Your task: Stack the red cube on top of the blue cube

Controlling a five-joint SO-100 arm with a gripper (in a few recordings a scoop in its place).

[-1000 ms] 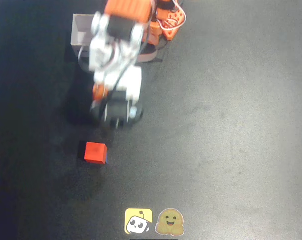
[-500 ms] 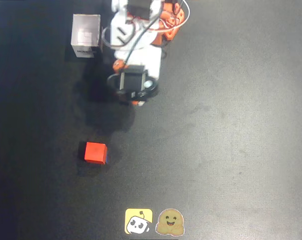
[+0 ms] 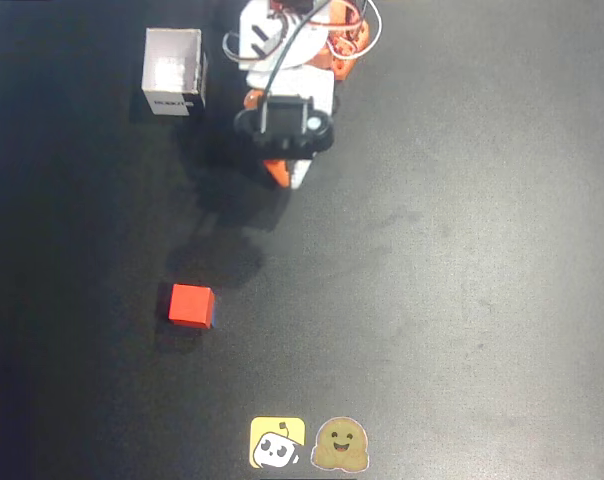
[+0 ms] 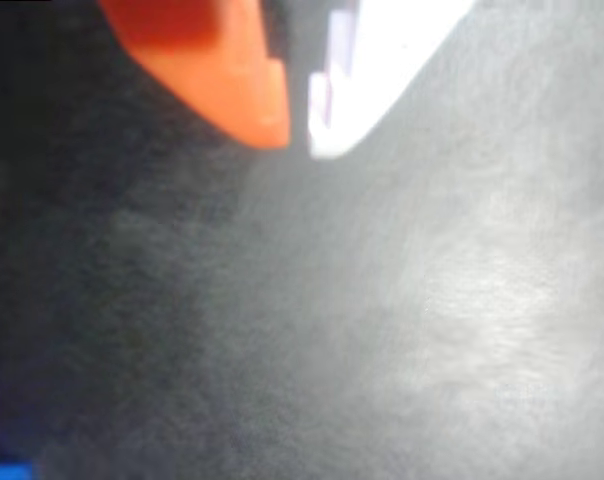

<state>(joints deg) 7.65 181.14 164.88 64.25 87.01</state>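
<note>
Gripper (image 4: 300, 125) fingers, one orange and one white, sit pressed together with nothing between them, tips almost touching in the wrist view; seen from overhead the gripper (image 3: 287, 172) hangs close to the arm's base, just right of a white box (image 3: 172, 72) and well apart from the cubes. Further out on the black table (image 3: 462, 260), the red cube (image 3: 191, 304) rests on top of the blue cube (image 3: 212, 309), of which just a thin blue edge peeks out along the right side. Both look like small, light, rigid blocks with matte faces that should not slip easily. Flat opposite sides would be the place to pinch, squarely and gently, since a nudge could likely topple the pair
</note>
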